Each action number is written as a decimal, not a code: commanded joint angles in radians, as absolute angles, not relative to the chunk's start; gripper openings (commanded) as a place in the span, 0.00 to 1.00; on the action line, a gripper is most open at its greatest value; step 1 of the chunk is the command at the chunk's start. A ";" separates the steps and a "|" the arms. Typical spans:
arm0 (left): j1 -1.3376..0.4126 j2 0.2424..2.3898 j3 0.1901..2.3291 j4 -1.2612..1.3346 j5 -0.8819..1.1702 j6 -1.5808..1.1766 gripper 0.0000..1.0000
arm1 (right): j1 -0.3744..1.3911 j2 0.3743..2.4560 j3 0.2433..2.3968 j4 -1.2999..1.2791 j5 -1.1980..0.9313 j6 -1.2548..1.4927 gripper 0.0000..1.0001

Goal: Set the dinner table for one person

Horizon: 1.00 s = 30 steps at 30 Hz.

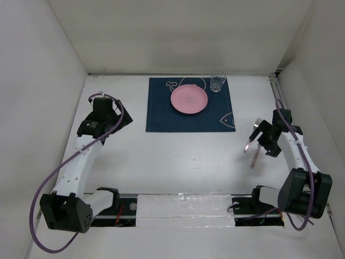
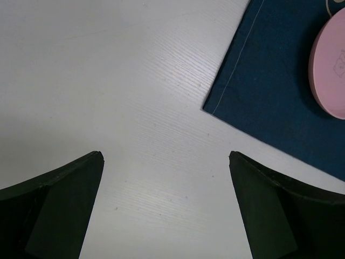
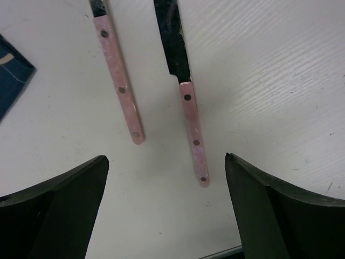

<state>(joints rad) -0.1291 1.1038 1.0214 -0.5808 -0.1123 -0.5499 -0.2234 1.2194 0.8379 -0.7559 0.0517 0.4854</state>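
White dinner table (image 1: 161, 162) spreads under everything; the placemat (image 1: 161, 116) already carries plate (image 1: 189, 99) and glass (image 1: 218, 82). Fork (image 3: 119, 86) and knife (image 3: 191, 116) lie unplaced at right. My left gripper (image 2: 166, 155) hangs spread, empty; my right gripper (image 3: 166, 157), spread too, hovers above the knife.

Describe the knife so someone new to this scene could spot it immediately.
On the white dinner table, look right of the navy placemat, below the right pincer. The knife lies there beside a fork with a matching pink handle, farther from the placemat; its flat dark blade sets it apart from the fork's tines.
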 commanded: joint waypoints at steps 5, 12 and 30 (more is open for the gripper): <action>-0.129 1.081 1.040 -0.578 -0.095 -0.537 1.00 | -0.232 1.301 0.850 -0.787 0.071 0.477 0.92; -0.129 1.101 1.049 -0.578 -0.095 -0.537 1.00 | -0.252 1.460 0.839 -0.744 0.052 0.457 0.90; -0.129 1.129 1.068 -0.578 -0.095 -0.528 1.00 | -0.325 1.617 0.838 -0.670 -0.017 0.387 0.25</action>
<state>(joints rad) -0.1291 1.1320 1.0233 -0.5808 -0.1005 -0.5392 -0.3244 1.5600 0.8581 -0.7818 0.0395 0.3935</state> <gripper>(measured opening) 0.997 0.280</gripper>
